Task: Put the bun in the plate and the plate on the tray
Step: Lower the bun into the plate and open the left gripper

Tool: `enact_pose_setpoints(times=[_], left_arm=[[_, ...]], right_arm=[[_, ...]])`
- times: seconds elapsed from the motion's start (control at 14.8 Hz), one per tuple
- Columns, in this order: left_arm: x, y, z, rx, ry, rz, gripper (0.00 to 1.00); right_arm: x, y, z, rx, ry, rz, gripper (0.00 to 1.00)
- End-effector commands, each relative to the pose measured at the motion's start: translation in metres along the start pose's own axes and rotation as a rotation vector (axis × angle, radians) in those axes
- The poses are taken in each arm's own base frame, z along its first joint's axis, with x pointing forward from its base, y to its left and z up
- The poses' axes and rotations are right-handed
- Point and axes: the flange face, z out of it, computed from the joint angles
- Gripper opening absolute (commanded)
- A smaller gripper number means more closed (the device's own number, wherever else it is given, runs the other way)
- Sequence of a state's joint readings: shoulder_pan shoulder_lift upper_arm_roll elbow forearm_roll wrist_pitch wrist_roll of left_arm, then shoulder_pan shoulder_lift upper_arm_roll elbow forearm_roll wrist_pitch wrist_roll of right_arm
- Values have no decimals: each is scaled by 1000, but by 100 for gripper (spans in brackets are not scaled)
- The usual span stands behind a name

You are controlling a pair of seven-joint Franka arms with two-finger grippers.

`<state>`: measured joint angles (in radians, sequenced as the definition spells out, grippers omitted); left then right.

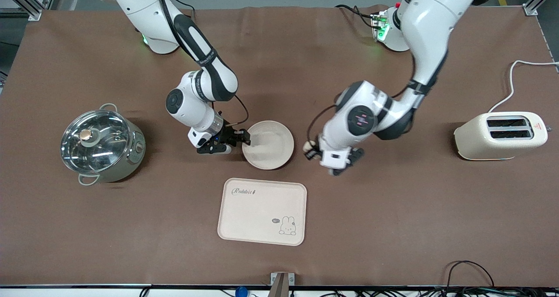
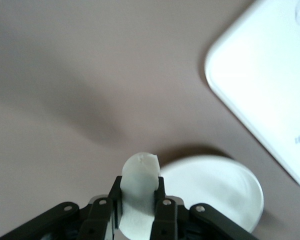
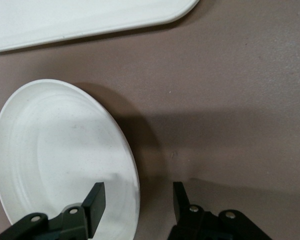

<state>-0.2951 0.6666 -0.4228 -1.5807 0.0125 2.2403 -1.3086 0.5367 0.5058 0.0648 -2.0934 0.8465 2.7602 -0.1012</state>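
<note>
The round cream plate sits on the table, farther from the front camera than the Rabbit tray. My right gripper is open and low at the plate's rim on the pot's side. In the right wrist view one finger is over the plate's inside and the other is over bare table. My left gripper is shut on the pale bun, beside the plate toward the left arm's end. The left wrist view shows the bun between the fingers, with the plate and tray past it.
A glass-lidded steel pot stands toward the right arm's end of the table. A cream toaster with a white cord stands toward the left arm's end. The tray's edge also shows in the right wrist view.
</note>
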Motion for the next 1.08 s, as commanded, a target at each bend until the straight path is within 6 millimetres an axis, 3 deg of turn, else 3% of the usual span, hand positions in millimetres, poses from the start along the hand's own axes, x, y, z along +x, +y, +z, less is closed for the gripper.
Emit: enact_pose_setpoints(times=[0.0,0.27,0.41,0.47,0.61,1.02], left_arm=[[-27,30,23,-36,-7,-28,28],[-56,42,69,-109,-19,-25,30],[-52,41,84,-127,-23,-33,32],[-50,41,86,-130,-22,-35,38],[-44,42,76,-141,-3,-35,100],[-31,52,-14,-152,42,-33,100]], right_arm=[[0,0,6,4,11,15,48],[0,0,6,3,14,6,14],[0,0,6,2,14,5,2],[0,0,6,2,14,5,0],[0,0,6,2,14,5,0],[6,2,-1,11,19,9,0]])
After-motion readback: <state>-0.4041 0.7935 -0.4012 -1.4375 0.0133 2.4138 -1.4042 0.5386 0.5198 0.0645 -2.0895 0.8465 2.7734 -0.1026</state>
